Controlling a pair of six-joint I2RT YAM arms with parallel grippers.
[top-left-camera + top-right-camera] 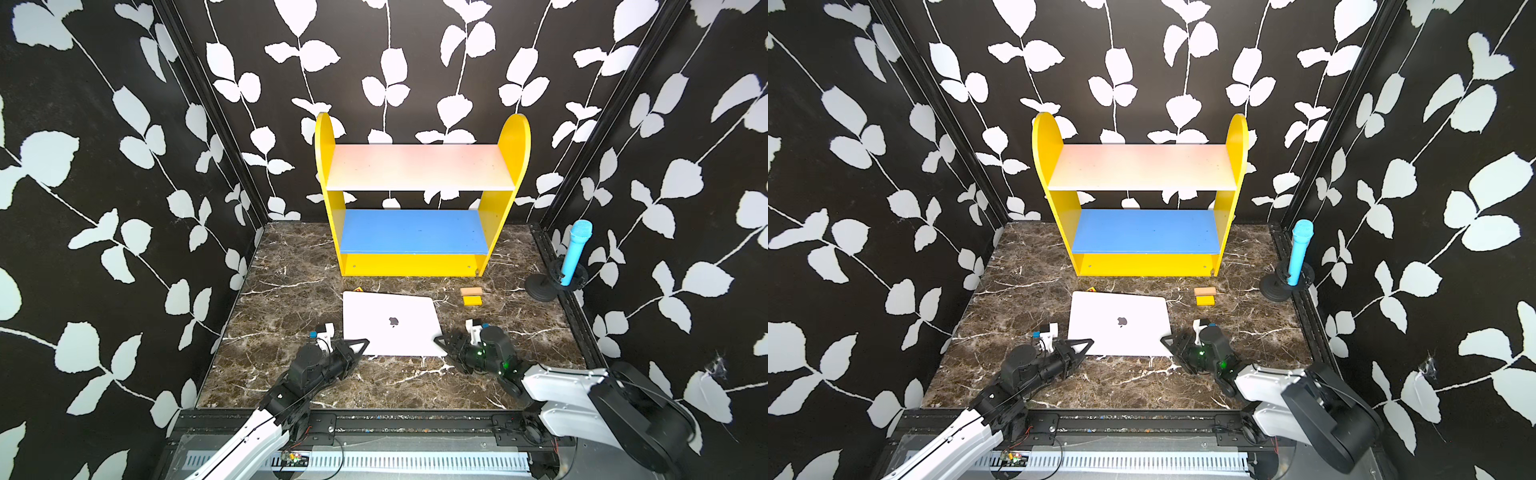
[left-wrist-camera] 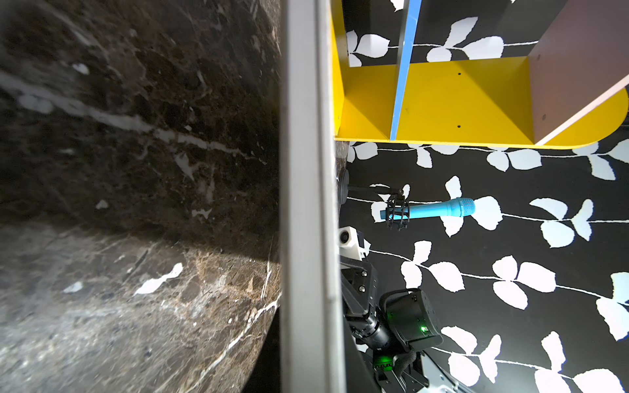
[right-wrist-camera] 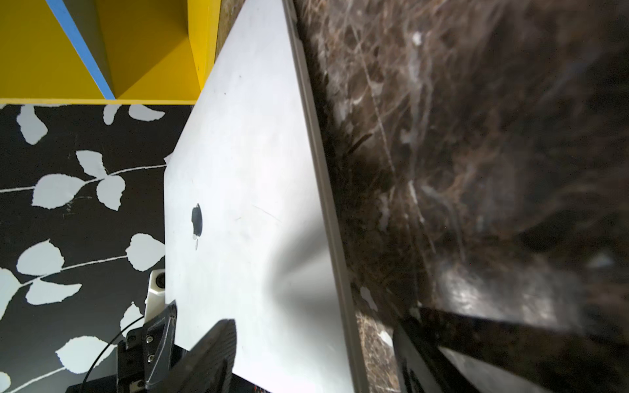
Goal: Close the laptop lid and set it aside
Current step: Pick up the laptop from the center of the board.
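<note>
Overexposed glare on laptop (image 1: 390, 324); blurred wrist views.

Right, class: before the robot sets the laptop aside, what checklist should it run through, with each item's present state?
1. Laptop lid closed flat: ok.
2. Right gripper straddles the laptop at its right front corner, one finger over the lid: ok.
3. Right gripper clamped: not ok, the jaws look open.
4. Left gripper shut at the left front corner: ok. Whether it pinches the edge: cannot tell.
5. Small blocks apart from the laptop: ok.
6. Yellow shelf unit apart, behind the laptop: ok.
</note>
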